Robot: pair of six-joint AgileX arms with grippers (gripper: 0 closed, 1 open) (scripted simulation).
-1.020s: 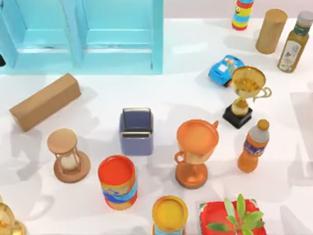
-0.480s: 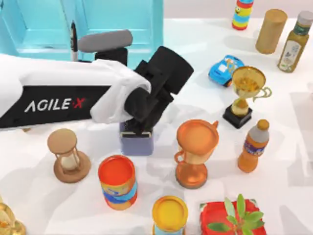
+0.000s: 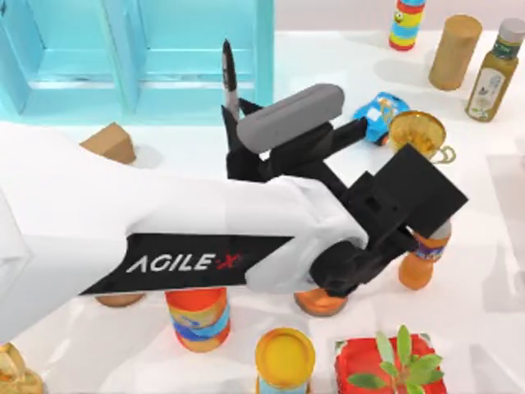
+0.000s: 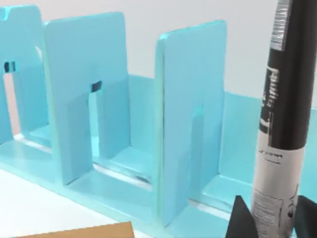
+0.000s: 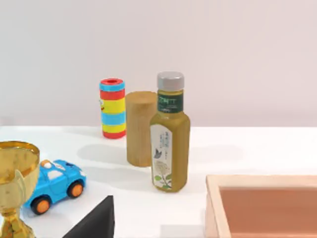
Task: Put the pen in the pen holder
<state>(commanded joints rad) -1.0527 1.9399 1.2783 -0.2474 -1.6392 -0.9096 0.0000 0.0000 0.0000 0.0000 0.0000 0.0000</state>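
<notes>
1 black pen (image 3: 229,75) stands upright in my left gripper (image 4: 270,218), fingers squeezed on its bottom end, just in front of the blue rack (image 3: 164,66). It looks light, stiff and smooth, so low down seems a good place to hold. White table (image 3: 492,271) is crowded with cans, trophies, bottles.

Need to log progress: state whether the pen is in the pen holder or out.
Out. The pen stands upright, clamped between the left gripper's fingers above the table, in front of the turquoise rack.
</notes>
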